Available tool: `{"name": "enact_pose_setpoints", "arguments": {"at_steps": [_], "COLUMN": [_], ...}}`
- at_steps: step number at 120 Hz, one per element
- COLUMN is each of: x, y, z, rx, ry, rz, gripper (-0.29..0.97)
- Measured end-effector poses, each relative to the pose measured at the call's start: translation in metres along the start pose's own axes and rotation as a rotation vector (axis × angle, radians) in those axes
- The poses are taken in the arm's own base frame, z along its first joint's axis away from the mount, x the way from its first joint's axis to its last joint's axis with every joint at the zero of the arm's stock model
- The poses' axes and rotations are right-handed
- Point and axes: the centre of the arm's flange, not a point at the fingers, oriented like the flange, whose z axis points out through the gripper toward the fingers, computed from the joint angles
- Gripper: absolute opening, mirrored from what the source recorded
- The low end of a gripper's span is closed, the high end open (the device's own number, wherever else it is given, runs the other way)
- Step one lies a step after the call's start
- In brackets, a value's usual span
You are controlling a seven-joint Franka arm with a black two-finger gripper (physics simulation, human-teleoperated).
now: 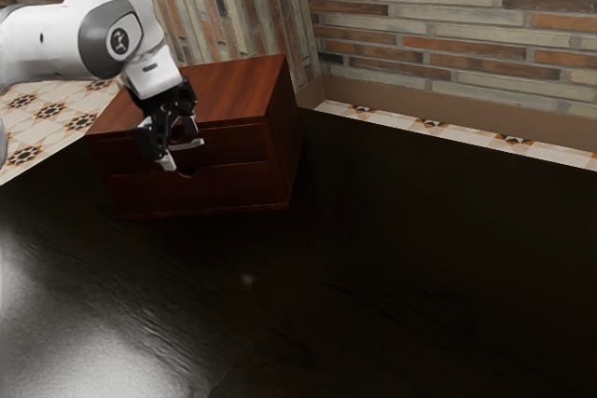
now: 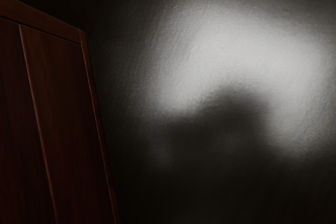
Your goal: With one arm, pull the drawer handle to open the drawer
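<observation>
Pincer: our pincer (image 1: 177,151) hangs tip-down against the front of the wooden cabinet (image 1: 244,89). We cannot tell whether it is spread or closed, or whether it has hold of anything.
Handle: the drawer handle sits just right of the pincer's fingertips, and we can make it out.
Drawer: the upper drawer (image 1: 241,142) looks flush with the cabinet face, so we judge the opening not yet begun.
Grip check: before we pull, we should be sure the handle is caught from both sides, not just brushed.
Pull line: we should draw straight out from the front and level with the counter (image 1: 392,277). A slanted pull may jam the drawer or slip off the handle.
Cabinet: it stands loose on the counter, so a slow, steady pull should keep it from sliding.
Arm: our arm (image 1: 98,36) reaches in from the exterior view's upper left, with room to retreat.
</observation>
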Motion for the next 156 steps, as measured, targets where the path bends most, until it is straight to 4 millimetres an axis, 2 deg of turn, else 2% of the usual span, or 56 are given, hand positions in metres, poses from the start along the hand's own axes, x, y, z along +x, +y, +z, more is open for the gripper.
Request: {"name": "enact_pose_setpoints", "arguments": {"at_steps": [22,44,68,88,110,156], "x": [-0.007,-0.021,-0.019,-0.024,-0.036,-0.048], "y": [-0.013,-0.015,-0.015,-0.010,-0.008,-0.006], "z": [0.007,0.009,0.008,0.009,0.014,0.023], "rx": [0.009,0.009,0.014,0.053,0.118,0.183], "ry": [-0.012,-0.023,-0.026,-0.026,-0.027,-0.030], "rz": [0.034,0.047,0.077,0.084,0.074,0.065], "gripper": [0.68,0.67,0.44,0.35,0.33,0.32]}}
